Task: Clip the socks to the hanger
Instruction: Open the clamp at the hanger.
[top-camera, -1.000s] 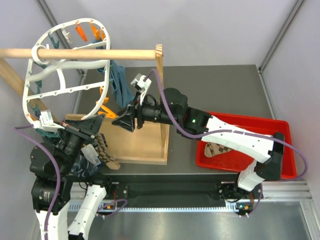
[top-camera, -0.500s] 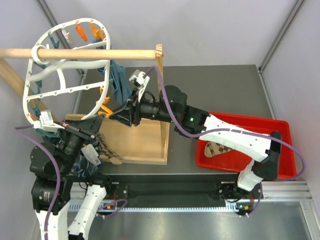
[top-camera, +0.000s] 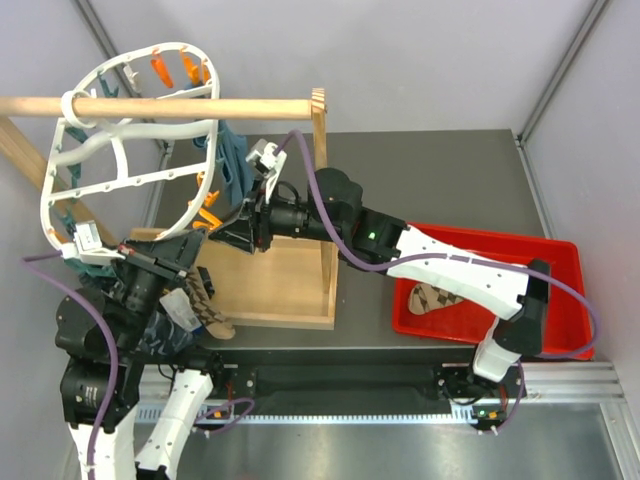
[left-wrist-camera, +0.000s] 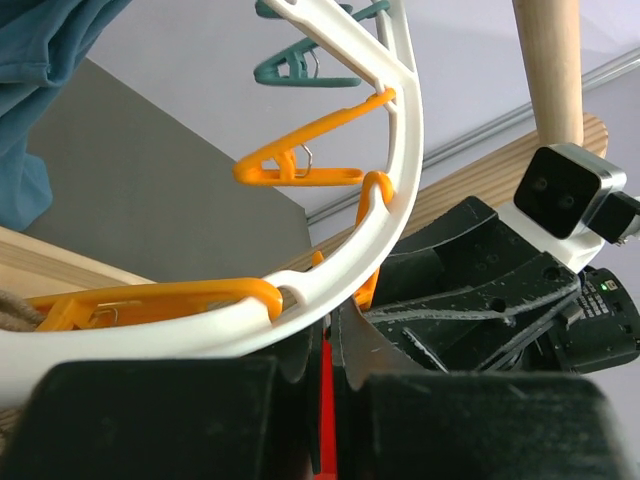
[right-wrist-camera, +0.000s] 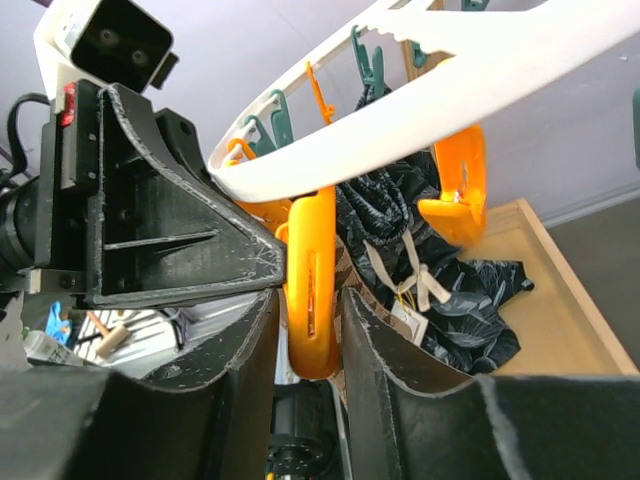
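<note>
From above, the right gripper's (top-camera: 218, 232) tips show just right of the hanger's (top-camera: 130, 178) rim, and the right arm covers part of the sock (top-camera: 432, 297) in the red tray (top-camera: 500, 248). The left wrist view crops the hanger and shows only a sliver of a second sock (left-wrist-camera: 10, 308). What the left gripper (left-wrist-camera: 325, 345) pinches cannot be told.

White hanger (right-wrist-camera: 480, 65), orange peg (right-wrist-camera: 312, 290), argyle sock (top-camera: 207, 306)

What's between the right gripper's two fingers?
An orange peg hanging from the hanger rim, squeezed by the right gripper. Clearest in the right wrist view.
</note>
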